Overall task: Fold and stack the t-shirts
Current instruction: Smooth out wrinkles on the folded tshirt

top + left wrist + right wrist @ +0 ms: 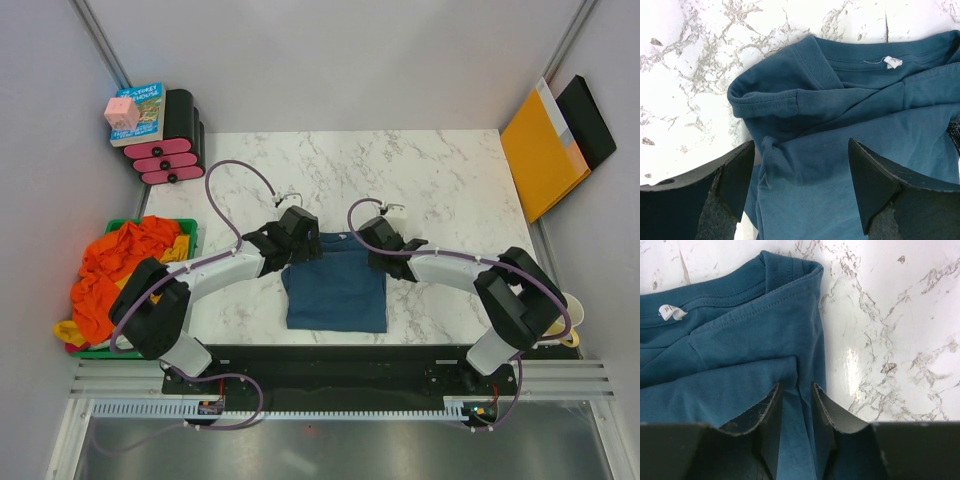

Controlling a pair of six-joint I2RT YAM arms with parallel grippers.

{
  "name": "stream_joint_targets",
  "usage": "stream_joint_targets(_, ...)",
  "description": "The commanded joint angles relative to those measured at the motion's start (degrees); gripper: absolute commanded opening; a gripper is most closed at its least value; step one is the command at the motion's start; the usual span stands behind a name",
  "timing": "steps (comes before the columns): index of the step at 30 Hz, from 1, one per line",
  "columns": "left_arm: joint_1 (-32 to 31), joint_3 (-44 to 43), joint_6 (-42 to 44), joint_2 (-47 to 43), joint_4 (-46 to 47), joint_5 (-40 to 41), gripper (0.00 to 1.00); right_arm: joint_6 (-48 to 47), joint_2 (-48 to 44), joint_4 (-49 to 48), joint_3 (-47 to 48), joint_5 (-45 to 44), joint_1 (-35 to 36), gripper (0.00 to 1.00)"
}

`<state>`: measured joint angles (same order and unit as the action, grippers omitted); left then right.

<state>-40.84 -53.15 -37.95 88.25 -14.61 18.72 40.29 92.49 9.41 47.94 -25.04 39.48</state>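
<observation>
Left gripper (801,150): spread wide, nothing held, poised over one collar corner of the teal shirt (335,290). Right gripper (795,390): jaws narrowed about a cloth ridge at the other shoulder; a grip cannot be told. Shirt is laid part-folded, near centre of the table (430,180), likely for another fold. Orange shirt (120,265) is heaped in the bin (190,232) at left, well apart; nothing is seen in the way.
</observation>
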Motion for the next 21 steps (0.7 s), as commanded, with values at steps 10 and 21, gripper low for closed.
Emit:
stream_joint_targets(10, 0.5, -1.1, 1.4, 0.3, 2.0, -0.7, 0.81, 0.0, -3.4, -2.8, 2.6, 0.8, -0.2, 0.36)
stream_joint_targets(21, 0.5, -0.6, 1.4, 0.2, 2.0, -0.8, 0.81, 0.9, 0.5, -3.0, 2.2, 2.1, -0.1, 0.33)
